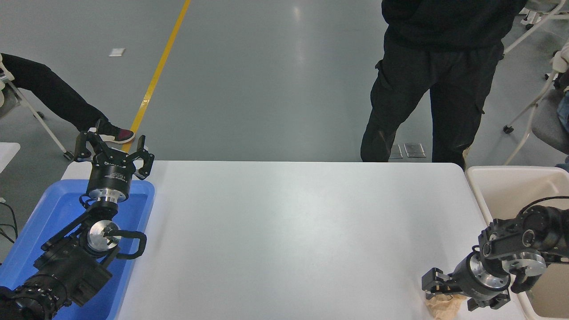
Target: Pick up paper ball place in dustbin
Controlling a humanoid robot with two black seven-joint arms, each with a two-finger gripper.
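The tan, creased paper ball [446, 306] lies at the table's near right corner, partly covered by my right gripper [450, 296]. That gripper has come down onto it, open, with one finger on each side of the wad. The cream dustbin [476, 189] stands just beyond the table's right edge, and my right arm reaches out over its near part. My left gripper [111, 149] is parked open at the far left, above the far end of the blue tray.
A shallow blue tray [53, 209] lies under the left arm at the table's left edge. A person in black [440, 80] stands at the far side, right of centre. A seated person's leg [58, 98] is at the left, and wheeled chairs [540, 111] at the far right.
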